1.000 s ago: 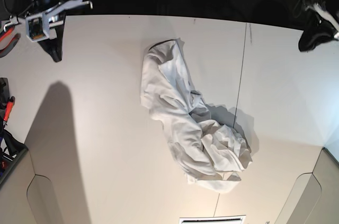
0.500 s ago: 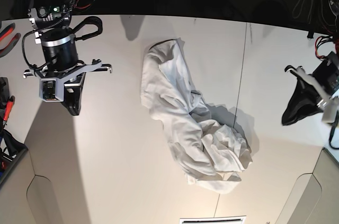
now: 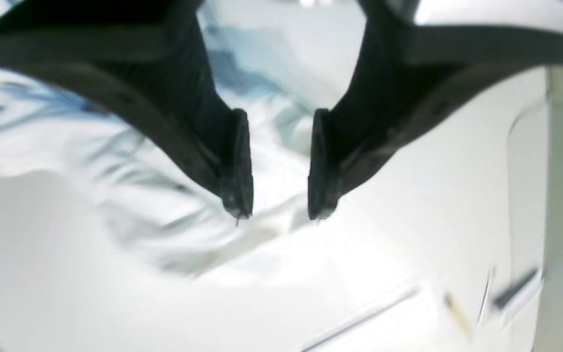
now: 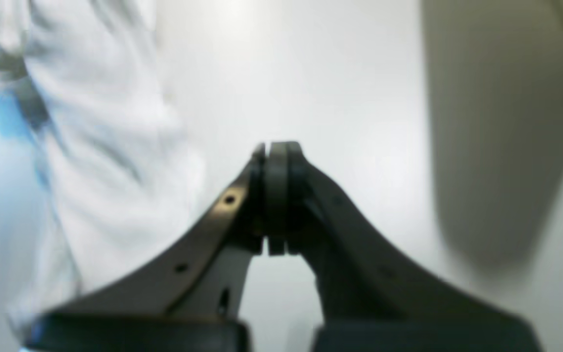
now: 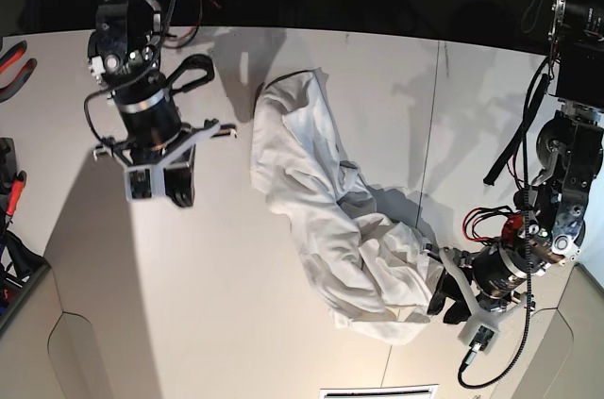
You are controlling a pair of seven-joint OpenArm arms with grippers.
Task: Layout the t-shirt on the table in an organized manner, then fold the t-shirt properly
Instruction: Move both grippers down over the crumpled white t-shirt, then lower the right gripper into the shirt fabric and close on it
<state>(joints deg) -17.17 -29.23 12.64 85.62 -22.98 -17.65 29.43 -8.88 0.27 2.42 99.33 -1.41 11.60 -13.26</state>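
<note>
A: What's on the wide, smooth off-white table?

B: One crumpled white cotton t-shirt. Over the table, two black robot grippers: one beside the shirt, another farther off.

The large white cotton t-shirt lies crumpled in a long diagonal heap on the wide, smooth off-white table, running from upper centre down toward the lower right. Its fabric is bunched in deep folds, thickest at the lower end, with plain white showing. A thin dark seam line crosses the tabletop just beside it
</note>
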